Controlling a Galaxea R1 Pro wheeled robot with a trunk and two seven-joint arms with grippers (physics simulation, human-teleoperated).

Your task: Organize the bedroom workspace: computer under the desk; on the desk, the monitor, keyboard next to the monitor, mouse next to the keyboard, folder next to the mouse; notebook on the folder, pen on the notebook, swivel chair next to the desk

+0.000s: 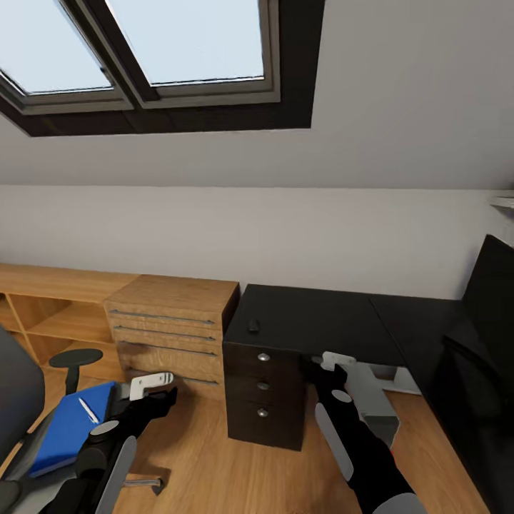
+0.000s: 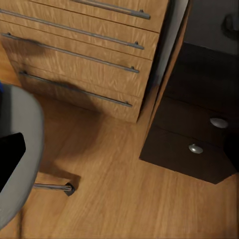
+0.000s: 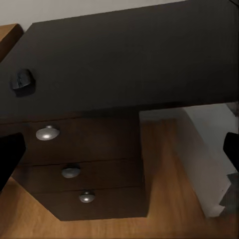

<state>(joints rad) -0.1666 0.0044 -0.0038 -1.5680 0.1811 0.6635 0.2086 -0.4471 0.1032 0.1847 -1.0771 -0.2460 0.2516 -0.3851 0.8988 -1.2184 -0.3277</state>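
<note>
Attic bedroom, skylight overhead. The glossy black surface [image 1: 321, 318] carries the mouse [image 1: 253, 326] near its left end. Folder [image 1: 68, 427] with pen [image 1: 88, 410] sits on the swivel chair [image 1: 18, 400], lower left, awaiting pickup. Left pincer [image 1: 152, 386] and right pincer [image 1: 337, 361] hold nothing; can't tell how open they are.

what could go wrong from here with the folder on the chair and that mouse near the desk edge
1. The pen lies loose on the folder; tilting the folder while lifting it off the swivel chair could roll the pen onto the floor.
2. The mouse sits close to the desk edge above the drawers; a sweep by the right gripper might knock it off.
</note>
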